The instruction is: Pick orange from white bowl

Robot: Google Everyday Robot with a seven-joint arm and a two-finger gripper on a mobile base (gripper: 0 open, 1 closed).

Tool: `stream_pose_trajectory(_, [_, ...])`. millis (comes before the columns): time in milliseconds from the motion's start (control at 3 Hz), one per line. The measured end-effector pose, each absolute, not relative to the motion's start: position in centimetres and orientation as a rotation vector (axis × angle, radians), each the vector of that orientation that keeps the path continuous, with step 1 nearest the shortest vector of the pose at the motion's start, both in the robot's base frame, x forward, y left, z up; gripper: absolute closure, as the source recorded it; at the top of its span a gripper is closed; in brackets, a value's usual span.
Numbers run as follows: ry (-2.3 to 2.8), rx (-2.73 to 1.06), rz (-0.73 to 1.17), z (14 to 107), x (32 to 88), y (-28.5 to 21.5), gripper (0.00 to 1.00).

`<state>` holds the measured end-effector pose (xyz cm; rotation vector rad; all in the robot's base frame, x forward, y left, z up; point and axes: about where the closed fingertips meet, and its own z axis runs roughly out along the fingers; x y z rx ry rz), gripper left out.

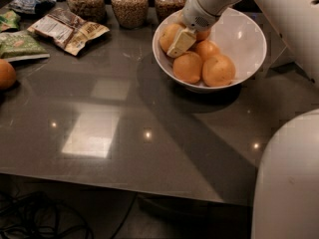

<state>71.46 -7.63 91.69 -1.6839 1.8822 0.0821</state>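
The white bowl (246, 39) stands at the back right of the dark table and holds several oranges. The pale yellow-orange orange (167, 36) lies at the bowl's left side. My gripper (180, 43) reaches down into the bowl from the upper right and rests against the right side of that orange. Deeper-orange fruits lie beside it at the front (188, 67), at the front right (218, 70) and in the middle (207, 49). My arm hides the back of the bowl.
Three glass jars (129, 4) stand behind the bowl's left. Snack packets (67, 29) and a green packet (20, 45) lie at the back left. A lone orange (6, 73) sits at the left edge. My white body (289, 183) fills the bottom right.
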Motion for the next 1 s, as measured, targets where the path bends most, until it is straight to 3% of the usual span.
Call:
stream_pose_trajectory(333, [1.888,-1.692,0.085,91.48,71.56,-7.49,0.4])
stream_pose_trajectory(667, [1.888,-1.692,0.085,91.53,71.57,-7.34,0.58])
stream_pose_trajectory(1000, [1.87,-1.702,0.12,91.36,71.34,-7.03,0.82])
